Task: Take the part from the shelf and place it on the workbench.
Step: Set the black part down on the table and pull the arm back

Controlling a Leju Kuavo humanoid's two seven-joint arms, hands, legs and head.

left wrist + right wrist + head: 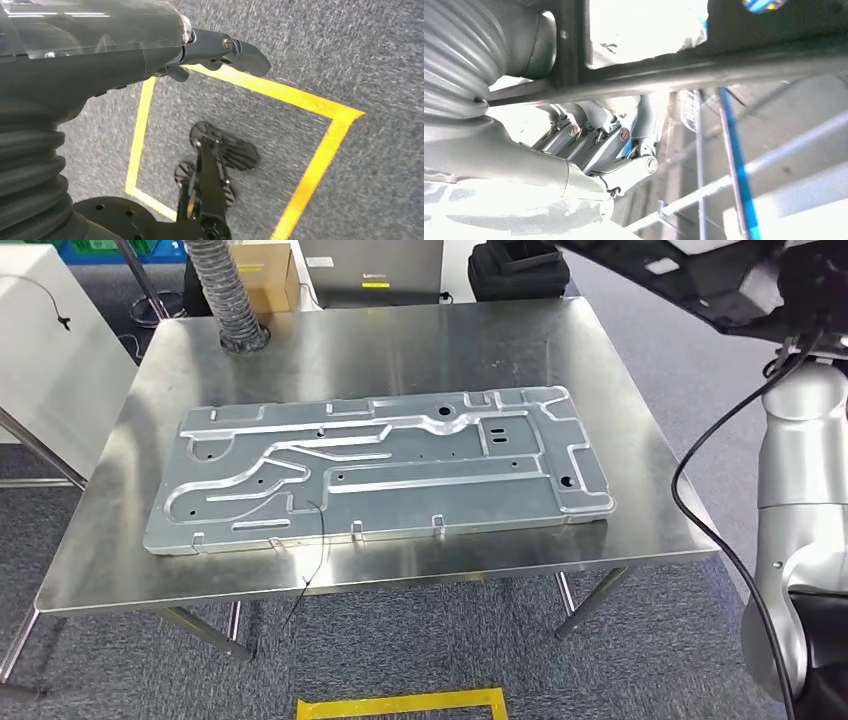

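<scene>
The steel workbench (400, 340) stands in front of me, with a large grey machined plate (380, 470) lying flat across its middle. In the head view a black part (700, 285) hangs high above the bench's far right corner, on my raised right arm. In the right wrist view my right hand (599, 145) curls its fingers around the part's dark frame and bar (724, 60). My left hand (220, 50) hangs over the carpet, fingers extended and holding nothing.
A ribbed hose (225, 290) comes down onto the bench's far left corner, with a cardboard box (265, 275) behind it. A white cabinet (50, 350) stands to the left. A thin black wire (318, 550) dangles over the front edge. Yellow tape (400, 705) marks the floor.
</scene>
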